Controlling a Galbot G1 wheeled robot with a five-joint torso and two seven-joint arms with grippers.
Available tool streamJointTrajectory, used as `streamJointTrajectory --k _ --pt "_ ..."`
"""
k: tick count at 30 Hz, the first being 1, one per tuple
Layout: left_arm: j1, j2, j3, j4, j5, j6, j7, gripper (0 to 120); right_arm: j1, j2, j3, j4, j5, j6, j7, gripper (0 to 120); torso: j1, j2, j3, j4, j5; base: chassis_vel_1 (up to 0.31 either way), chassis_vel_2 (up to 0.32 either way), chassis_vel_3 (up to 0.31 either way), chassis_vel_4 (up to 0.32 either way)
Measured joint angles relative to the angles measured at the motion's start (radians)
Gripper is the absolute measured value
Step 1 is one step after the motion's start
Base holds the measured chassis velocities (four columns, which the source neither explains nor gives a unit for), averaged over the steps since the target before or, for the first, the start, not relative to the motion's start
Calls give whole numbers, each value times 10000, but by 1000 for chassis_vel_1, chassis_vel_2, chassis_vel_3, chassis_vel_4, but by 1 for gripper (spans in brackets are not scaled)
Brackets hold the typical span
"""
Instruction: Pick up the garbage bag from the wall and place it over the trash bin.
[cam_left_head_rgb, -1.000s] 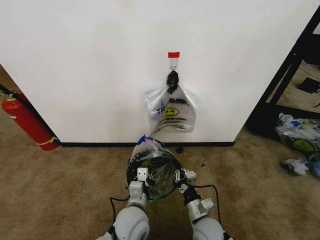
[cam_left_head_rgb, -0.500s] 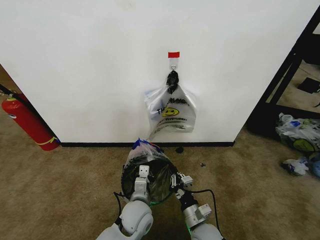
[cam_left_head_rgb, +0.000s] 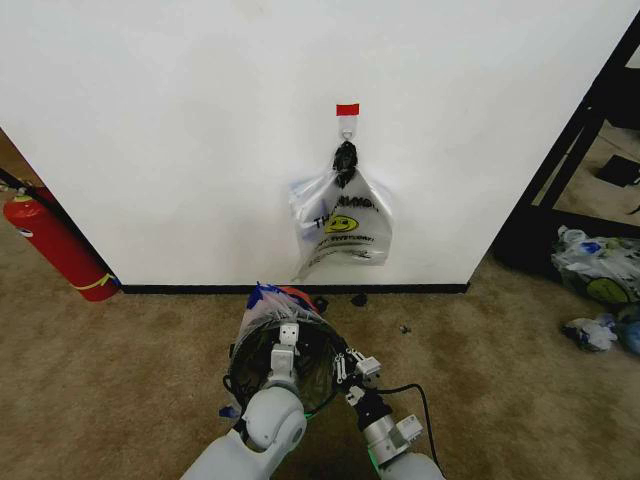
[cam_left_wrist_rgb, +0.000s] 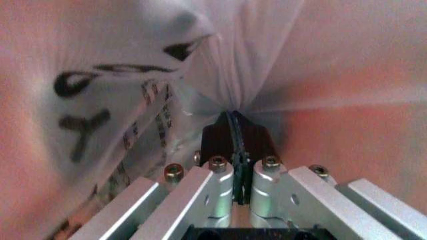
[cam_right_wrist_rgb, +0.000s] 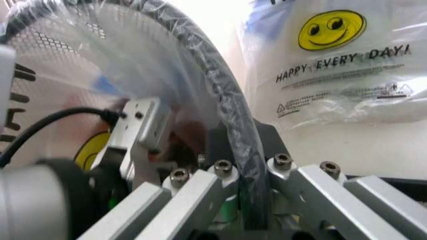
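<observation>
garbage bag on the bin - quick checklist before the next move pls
1. Left gripper pinching the garbage bag: ok, shut on film.
2. Right gripper on the trash bin rim: ok, clamped over rim and film.
3. Bag covering the whole rim: cannot tell; the near side is hidden by the arms.
4. Bin upright: not ok, tipped toward the robot.
5. Spare bunch of bags on the wall hook: ok, clear of both arms.

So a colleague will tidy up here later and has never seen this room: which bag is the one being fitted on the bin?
Start at the wall, go down below the hook to the trash bin on the carpet. The garbage bag is the single thin see-through one draped over its rim, unlike the knotted bunch hanging above.
</observation>
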Motion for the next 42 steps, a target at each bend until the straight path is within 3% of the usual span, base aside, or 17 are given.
streamJointTrajectory --k 12,18,26,32,36,42 --pt "-162 436 -331 265 -167 -77 135 0 -32 -7 184 13 166 94 -88 0 0 0 0 -1 0 0 0 0 0" --pt "322 347 -212 126 46 -91 460 0 51 50 225 11 312 298 -290 0 -1 0 0 1 1 0 0 0 0" --pt "-118 177 -187 170 70 -100 534 0 -42 29 274 7 258 425 -561 0 -1 0 0 -1 0 0 0 0 0" --pt "-94 397 -482 80 -114 -127 530 0 -56 29 447 -346 -117 421 -499 0 -1 0 0 2 0 0 0 0 0" --pt "491 415 -314 -790 -784 213 583 0 174 165 541 -651 194 282 -162 0 -1 0 0 2 0 0 0 0 0" --pt "686 350 142 -1451 -886 559 974 0 294 351 371 -676 509 161 -153 0 -1 0 0 0 -1 0 0 0 0"
